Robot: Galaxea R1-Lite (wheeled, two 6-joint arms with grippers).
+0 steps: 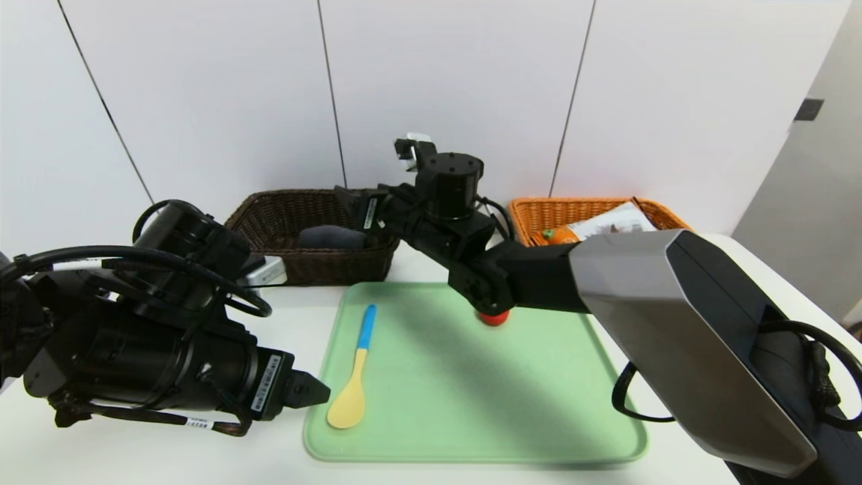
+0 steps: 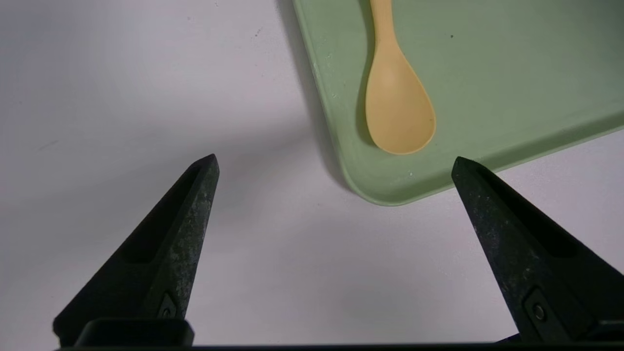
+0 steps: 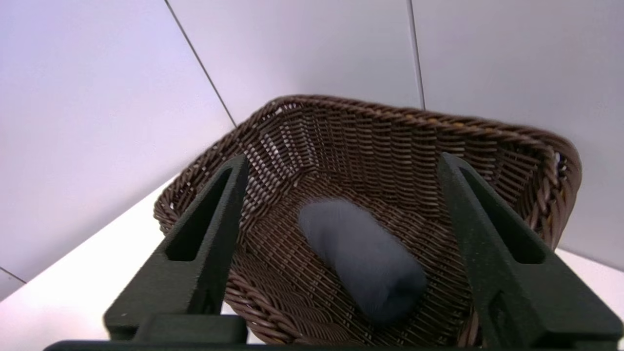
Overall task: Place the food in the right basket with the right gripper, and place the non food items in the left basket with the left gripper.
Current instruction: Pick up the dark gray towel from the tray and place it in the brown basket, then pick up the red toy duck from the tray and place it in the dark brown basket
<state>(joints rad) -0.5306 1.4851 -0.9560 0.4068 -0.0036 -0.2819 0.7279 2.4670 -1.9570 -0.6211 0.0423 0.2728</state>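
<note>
The right end effector [image 3: 341,165], spread and empty, faces the dark wicker basket [image 3: 390,126] holding a grey roll [image 3: 360,253]. Below its wrist, on the green tray [image 1: 471,404], sits a red round food item [image 1: 493,318]; it should swing back and descend squarely over that. The left end effector [image 2: 334,163] hangs spread beside the yellow spoon [image 2: 397,112].

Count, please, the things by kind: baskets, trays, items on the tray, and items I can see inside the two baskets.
Baskets: 2, the brown basket and the orange basket
Trays: 1, the green tray
Items on the tray: 2, the spoon and the red item
Items in baskets: 3, the grey roll, the orange food and the white packet
Total: 8
</note>
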